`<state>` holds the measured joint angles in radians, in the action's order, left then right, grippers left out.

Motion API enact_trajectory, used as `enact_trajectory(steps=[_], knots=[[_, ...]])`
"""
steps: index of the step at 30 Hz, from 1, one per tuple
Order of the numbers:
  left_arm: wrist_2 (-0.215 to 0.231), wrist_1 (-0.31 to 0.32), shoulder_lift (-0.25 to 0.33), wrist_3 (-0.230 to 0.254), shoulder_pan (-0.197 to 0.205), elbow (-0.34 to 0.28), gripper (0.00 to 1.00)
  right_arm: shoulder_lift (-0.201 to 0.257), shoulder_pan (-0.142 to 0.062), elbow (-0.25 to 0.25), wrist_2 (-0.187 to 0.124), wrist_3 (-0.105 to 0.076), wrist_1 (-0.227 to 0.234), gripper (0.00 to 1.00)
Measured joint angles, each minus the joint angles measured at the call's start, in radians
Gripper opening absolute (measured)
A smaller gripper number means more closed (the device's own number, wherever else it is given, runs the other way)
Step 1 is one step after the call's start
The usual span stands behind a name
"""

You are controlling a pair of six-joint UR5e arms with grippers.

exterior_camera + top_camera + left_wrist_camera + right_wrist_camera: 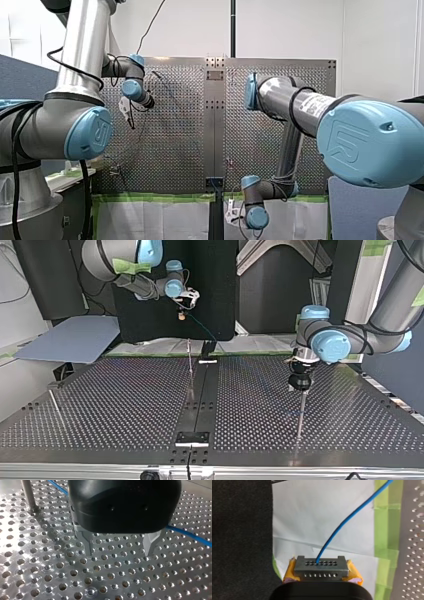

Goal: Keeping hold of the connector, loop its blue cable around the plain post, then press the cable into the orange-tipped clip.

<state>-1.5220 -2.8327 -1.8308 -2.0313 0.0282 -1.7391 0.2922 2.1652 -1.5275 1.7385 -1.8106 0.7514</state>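
Note:
In the right wrist view the grey connector (320,567) sits between my right gripper's yellow pads (292,571), which are shut on it. Its blue cable (352,515) runs away toward the perforated table. In the top view my right gripper (181,316) hangs beyond the table's far edge, above a thin upright pin (190,365). My left gripper (119,552) hovers low over the table, its metal fingers (88,546) open and holding nothing. The blue cable (190,535) lies on the plate behind those fingers. A plain post (28,495) stands off to one side; in the top view this post (300,410) is just in front of my left gripper (300,384).
A black centre rail (202,395) divides the table (125,405). Another thin rod (55,402) stands at the top view's left. Green tape and white sheeting (322,517) line the table's edge under my right gripper.

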Motion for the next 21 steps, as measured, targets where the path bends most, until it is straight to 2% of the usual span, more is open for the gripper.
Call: enact_trajectory(steps=[4,11,17,21], knots=[[0.000,-0.005,0.000,0.000,-0.001,0.000,1.00,0.039,-0.005,-0.037,0.024,-0.002,0.033,0.00],[-0.006,-0.014,0.000,0.000,-0.002,0.000,1.00,0.110,-0.023,-0.107,0.068,-0.031,0.102,0.00],[-0.020,-0.028,0.000,0.001,-0.002,0.000,1.00,0.166,-0.018,-0.170,0.084,-0.035,0.165,0.00],[-0.022,-0.031,0.000,0.002,-0.002,0.000,1.00,0.176,-0.012,-0.206,0.084,-0.033,0.201,0.00]])
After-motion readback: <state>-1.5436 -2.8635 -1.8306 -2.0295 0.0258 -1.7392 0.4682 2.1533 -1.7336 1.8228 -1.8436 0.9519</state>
